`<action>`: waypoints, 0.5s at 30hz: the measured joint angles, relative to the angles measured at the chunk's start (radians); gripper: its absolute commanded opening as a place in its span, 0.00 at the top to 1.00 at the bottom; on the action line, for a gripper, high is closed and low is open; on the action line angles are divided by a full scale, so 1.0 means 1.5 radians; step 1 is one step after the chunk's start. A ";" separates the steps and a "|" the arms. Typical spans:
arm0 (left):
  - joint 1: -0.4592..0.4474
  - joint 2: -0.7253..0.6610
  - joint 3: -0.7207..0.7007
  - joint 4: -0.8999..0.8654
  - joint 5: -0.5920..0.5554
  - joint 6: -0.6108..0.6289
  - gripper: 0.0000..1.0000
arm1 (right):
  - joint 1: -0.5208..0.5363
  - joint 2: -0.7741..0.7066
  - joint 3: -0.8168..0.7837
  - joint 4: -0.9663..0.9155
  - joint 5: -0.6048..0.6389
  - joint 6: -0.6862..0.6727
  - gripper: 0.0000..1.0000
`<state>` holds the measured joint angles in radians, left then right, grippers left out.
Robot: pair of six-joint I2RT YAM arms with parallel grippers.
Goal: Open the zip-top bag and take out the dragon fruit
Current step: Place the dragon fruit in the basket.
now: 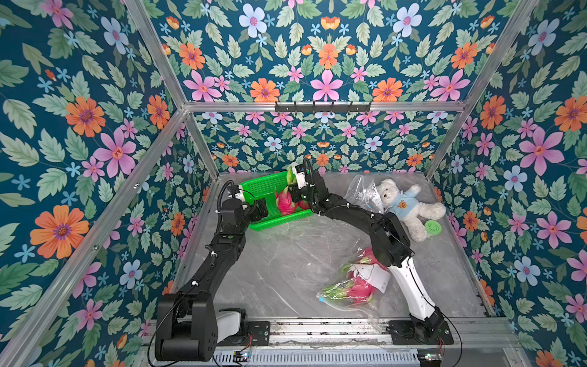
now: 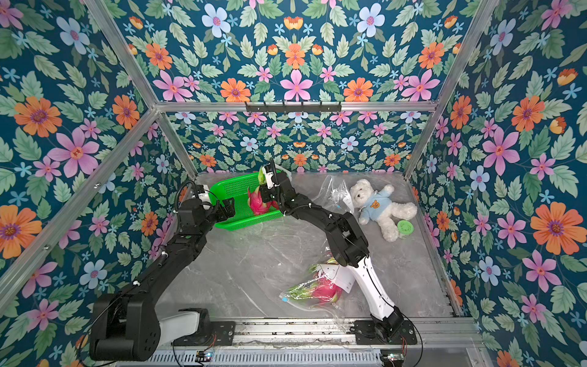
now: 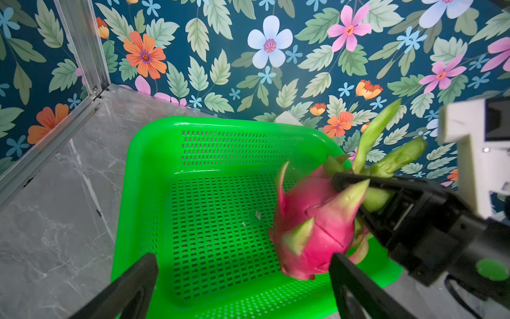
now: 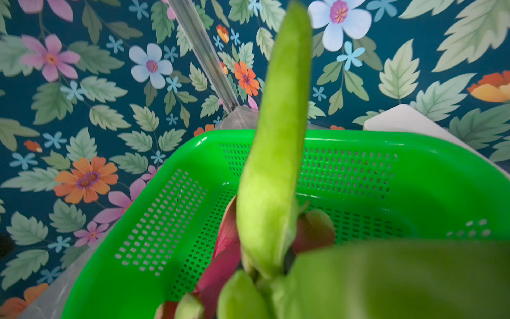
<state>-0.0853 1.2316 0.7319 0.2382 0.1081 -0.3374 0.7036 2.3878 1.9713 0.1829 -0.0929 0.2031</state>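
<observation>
aluminium rail (image 1: pixel 317 330) fronts grey marble tabletop (image 1: pixel 279 254) holding zip-top bag (image 1: pixel 346 294), floral walls (image 1: pixel 317 47) around.

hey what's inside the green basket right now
Two dragon fruits, one held by its green scales in the right gripper. The floor of the basket behind that gripper is hidden.

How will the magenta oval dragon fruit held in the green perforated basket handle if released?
The magenta dragon fruit looks oval, so it would probably tip or roll in the green perforated basket. The right gripper pinches it by leafy green scales that look bendy; it may swing or slip.
</observation>
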 measured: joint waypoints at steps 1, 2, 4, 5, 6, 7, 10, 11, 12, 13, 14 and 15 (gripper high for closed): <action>0.000 0.000 0.000 0.000 0.000 0.000 0.01 | 0.005 0.000 -0.005 0.000 0.006 -0.008 0.86; 0.000 0.000 0.000 0.000 0.001 0.000 0.01 | 0.008 0.000 -0.011 0.003 0.011 -0.019 0.82; 0.000 -0.001 -0.001 0.001 0.002 0.000 0.01 | 0.008 -0.001 -0.021 0.010 0.019 -0.023 0.70; 0.000 -0.002 -0.003 0.000 0.002 0.000 0.01 | 0.007 -0.004 -0.026 0.010 0.023 -0.025 0.66; 0.000 -0.003 -0.004 0.001 0.002 -0.001 0.01 | 0.006 -0.009 -0.031 0.004 0.027 -0.028 0.61; 0.000 -0.004 -0.006 0.001 0.003 -0.003 0.01 | 0.006 -0.016 -0.037 -0.003 0.031 -0.028 0.56; 0.000 -0.003 -0.009 0.000 0.004 -0.014 0.01 | 0.006 -0.051 -0.057 -0.030 0.034 -0.027 0.44; 0.000 -0.002 -0.009 0.001 0.003 -0.017 0.01 | 0.006 -0.069 -0.064 -0.041 0.034 -0.027 0.39; 0.000 -0.001 -0.009 0.002 0.001 -0.018 0.01 | 0.007 -0.089 -0.070 -0.048 0.034 -0.027 0.38; 0.000 0.001 -0.009 0.003 0.001 -0.020 0.01 | 0.007 -0.111 -0.077 -0.053 0.034 -0.027 0.37; 0.000 0.004 -0.009 0.005 0.002 -0.022 0.01 | 0.006 -0.134 -0.082 -0.057 0.033 -0.027 0.37; 0.000 0.007 -0.009 0.006 0.007 -0.026 0.01 | 0.006 -0.161 -0.090 -0.060 0.033 -0.026 0.37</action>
<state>-0.0853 1.2415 0.7189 0.2466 0.1192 -0.3763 0.7120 2.1460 1.8370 0.0925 -0.0437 0.1642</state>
